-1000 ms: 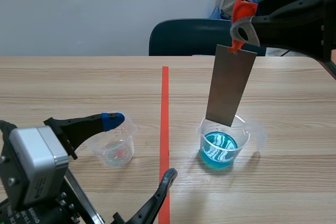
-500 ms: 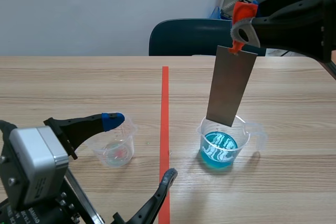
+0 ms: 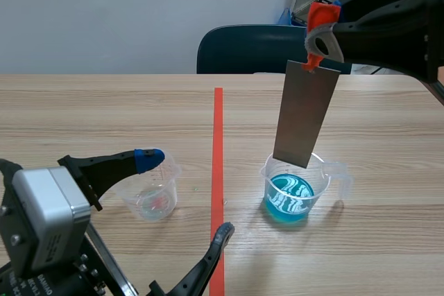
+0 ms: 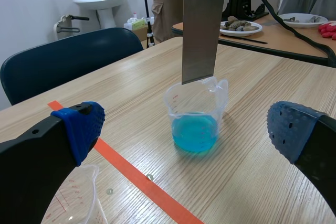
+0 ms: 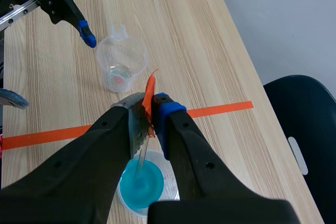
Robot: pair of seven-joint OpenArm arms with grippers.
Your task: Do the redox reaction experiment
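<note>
The right tool (image 3: 320, 36) is up over the right half of the bench (image 3: 104, 116), clenched on the top end of a flat, rectangular grey metal plate (image 3: 305, 112). A scrap of orange-red tape (image 3: 322, 13) is caught at the grip between its fingers. The plate hangs nearly upright, tilted a little. Its lower edge is over a clear plastic beaker holding blue liquid (image 3: 320, 192), about level with the rim. In the left wrist view the edge is clear of the liquid surface. That beaker stands just right of the orange-red tape line (image 3: 218, 143), its handle pointing right.

The left tool (image 3: 186, 193) sits low at the near left, released, with its fingers spread wide and nothing between them. The blue pad of its far finger is just beside the rim of a second clear plastic beaker (image 3: 170, 192). This one stands left of the line and holds only a faint reddish trace at the bottom. The two beakers are well apart, with the line between them. A dark blue chair (image 3: 243, 50) stands beyond the far edge of the bench.
</note>
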